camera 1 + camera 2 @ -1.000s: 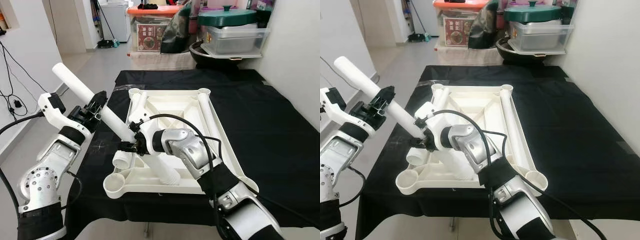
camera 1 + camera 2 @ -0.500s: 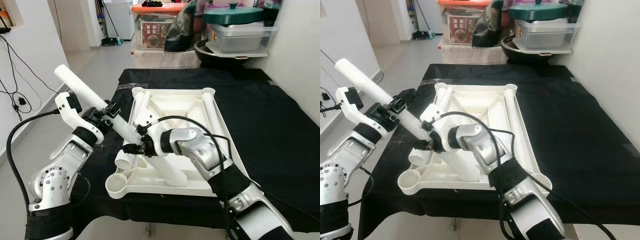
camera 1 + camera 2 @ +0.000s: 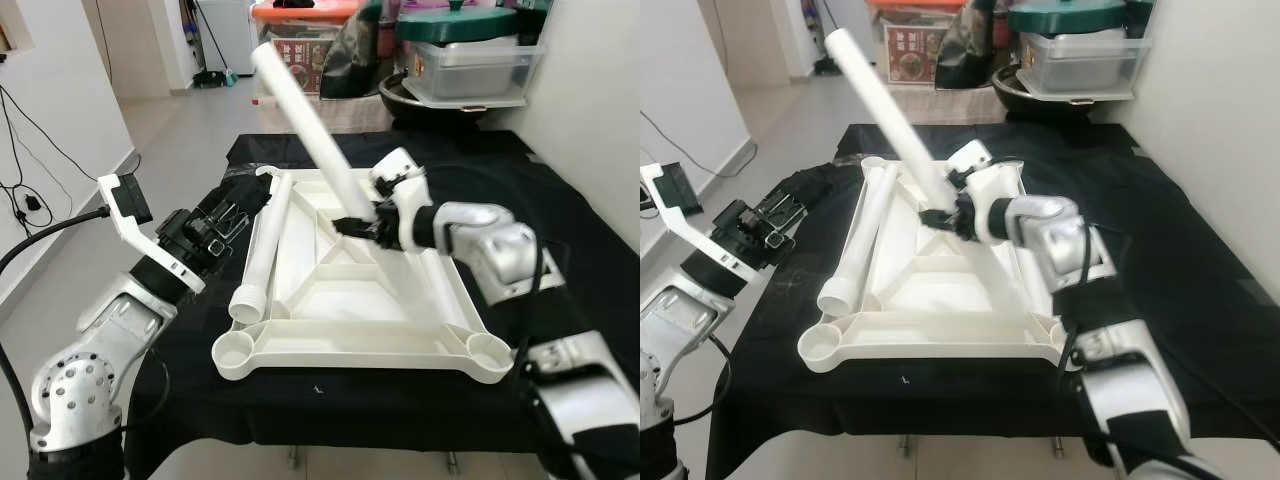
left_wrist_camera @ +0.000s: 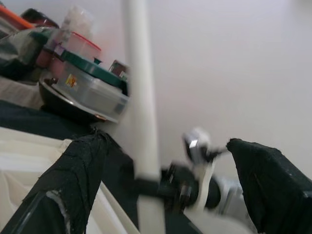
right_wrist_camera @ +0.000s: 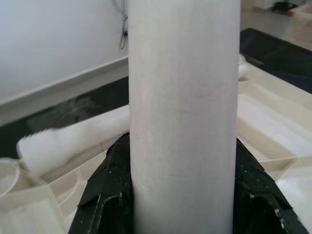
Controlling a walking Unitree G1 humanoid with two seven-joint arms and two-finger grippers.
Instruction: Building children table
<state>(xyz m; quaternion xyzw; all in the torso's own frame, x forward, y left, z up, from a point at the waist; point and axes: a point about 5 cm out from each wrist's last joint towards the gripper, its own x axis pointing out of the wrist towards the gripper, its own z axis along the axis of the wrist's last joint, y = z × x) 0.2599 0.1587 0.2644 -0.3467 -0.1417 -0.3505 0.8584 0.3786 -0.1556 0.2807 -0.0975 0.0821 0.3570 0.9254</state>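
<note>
The white children's table top point(image 3: 300, 345) lies upside down on the black-covered table. My right gripper point(image 3: 357, 222) is shut around the middle of a long white leg tube point(image 3: 305, 115). The tube slants up and away to the left above the top's centre, and the right wrist view has the same leg tube point(image 5: 183, 122) clamped between the black fingers point(image 5: 109, 195). A second leg point(image 3: 258, 250) lies along the top's left side. My left gripper point(image 3: 238, 205) hovers open and empty at the top's far left corner, its fingers point(image 4: 73, 180) spread wide.
The black cloth point(image 3: 570, 230) covers the work table, with bare room on its right half. Beyond the far edge stand storage boxes point(image 3: 300, 60) and a green-lidded container point(image 3: 465, 55). A white wall runs along the right; open floor and cables point(image 3: 25, 190) lie left.
The left gripper has let go of the leg and opened. The right gripper has swung the leg up and rightward, from the top's left front corner to above its centre.
</note>
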